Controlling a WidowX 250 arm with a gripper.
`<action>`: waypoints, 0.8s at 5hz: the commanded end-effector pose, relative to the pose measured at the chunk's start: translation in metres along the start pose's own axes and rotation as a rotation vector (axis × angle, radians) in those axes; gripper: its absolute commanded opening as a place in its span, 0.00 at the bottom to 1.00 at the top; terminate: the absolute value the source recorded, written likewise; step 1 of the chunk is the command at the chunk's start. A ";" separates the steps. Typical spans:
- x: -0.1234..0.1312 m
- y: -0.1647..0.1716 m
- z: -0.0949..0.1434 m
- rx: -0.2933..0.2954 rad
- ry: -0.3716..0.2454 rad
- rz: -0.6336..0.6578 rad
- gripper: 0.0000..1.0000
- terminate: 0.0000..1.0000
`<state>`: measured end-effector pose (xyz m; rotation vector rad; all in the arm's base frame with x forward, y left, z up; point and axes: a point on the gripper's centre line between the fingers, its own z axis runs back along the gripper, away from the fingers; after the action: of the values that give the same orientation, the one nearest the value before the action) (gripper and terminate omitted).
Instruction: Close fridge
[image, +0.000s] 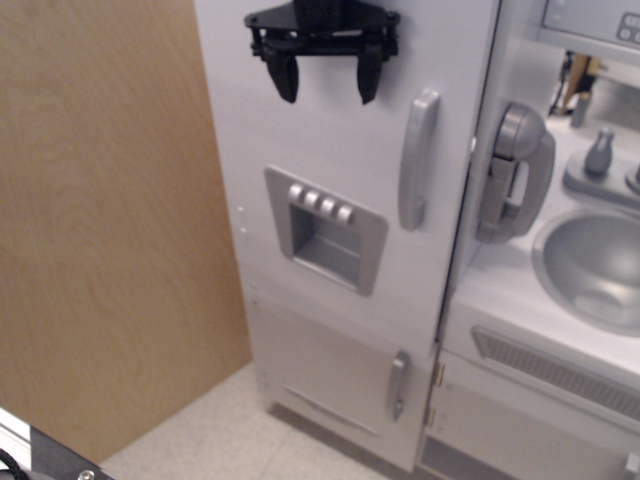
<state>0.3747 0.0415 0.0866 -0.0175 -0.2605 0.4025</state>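
Observation:
The white toy fridge (330, 150) fills the middle of the view. Its big door is nearly closed, with a thin dark gap at its right edge. The door carries a vertical grey handle (418, 158) and a grey four-button dispenser recess (325, 228). My black gripper (325, 82) is open and empty at the top of the door, left of the handle, its fingers (287, 78) pointing down against or just in front of the door face.
The smaller lower door (335, 375) with a short grey handle (398, 385) sits below. A grey toy phone (512, 170) hangs right of the fridge. The sink cabinet with grey basin (595, 270) is at right. A wooden panel (110, 220) stands at left.

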 end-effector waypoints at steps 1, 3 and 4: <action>0.027 -0.006 0.017 -0.022 -0.059 0.019 1.00 0.00; -0.012 0.013 0.021 -0.032 -0.024 -0.074 1.00 0.00; -0.039 0.030 0.029 -0.043 -0.010 -0.123 1.00 0.00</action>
<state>0.3164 0.0468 0.0856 -0.0431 -0.2225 0.2739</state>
